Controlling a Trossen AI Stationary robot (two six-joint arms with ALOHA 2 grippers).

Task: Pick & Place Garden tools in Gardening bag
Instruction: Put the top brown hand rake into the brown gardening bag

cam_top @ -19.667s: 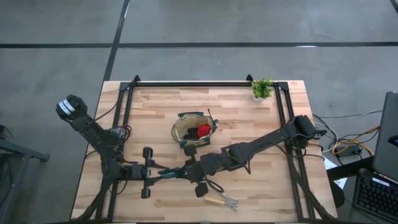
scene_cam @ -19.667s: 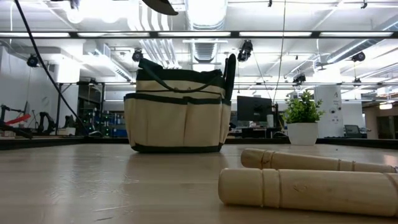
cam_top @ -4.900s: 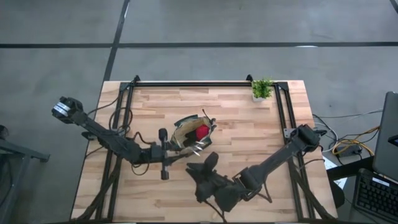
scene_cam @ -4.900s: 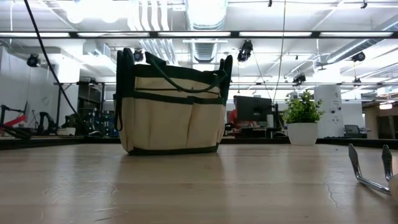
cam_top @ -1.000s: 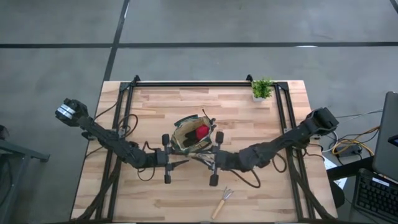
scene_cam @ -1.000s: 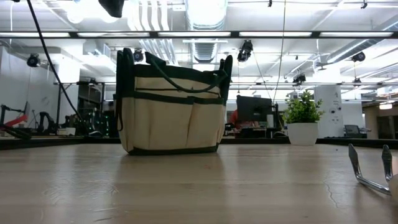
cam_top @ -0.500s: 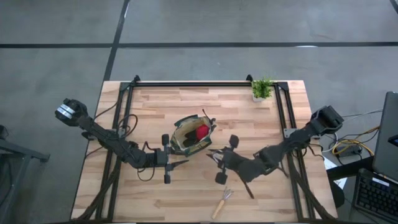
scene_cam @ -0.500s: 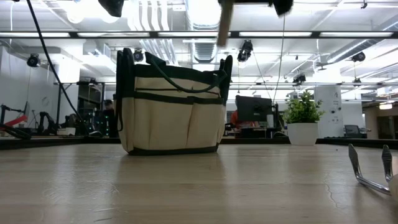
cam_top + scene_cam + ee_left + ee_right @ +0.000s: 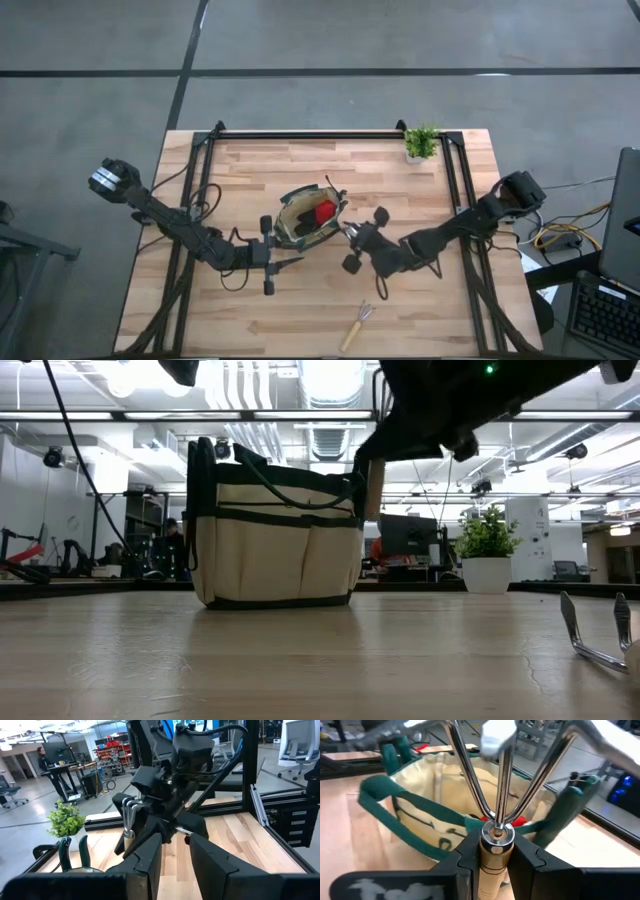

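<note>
High view: bag (image 9: 303, 224) sits mid-surface, a red item showing inside. Right claw (image 9: 352, 236) hangs just at the bag's 3 o'clock rim; left claw (image 9: 290, 262) waits near its 7 o'clock. A second fork (image 9: 358, 323) lies loose on the surface (image 9: 250, 170) at 5 o'clock, well apart. Plant (image 9: 421, 143) at 1 o'clock, clear of the path.

Low view: the right arm carries a wooden handle beside the bag's (image 9: 278, 530) upright green handle, which could snag the tool.

Left wrist view: left claw's fingers (image 9: 149, 857) stand slightly apart, nothing between them.

Right wrist view: right claw (image 9: 496, 851) clenched on the rake (image 9: 501, 785) at its brass collar, tines towards the bag's open mouth. Judged light and stiff, smooth wood; the collar hold looks secure. Bag walls soft, may fold if pushed.
</note>
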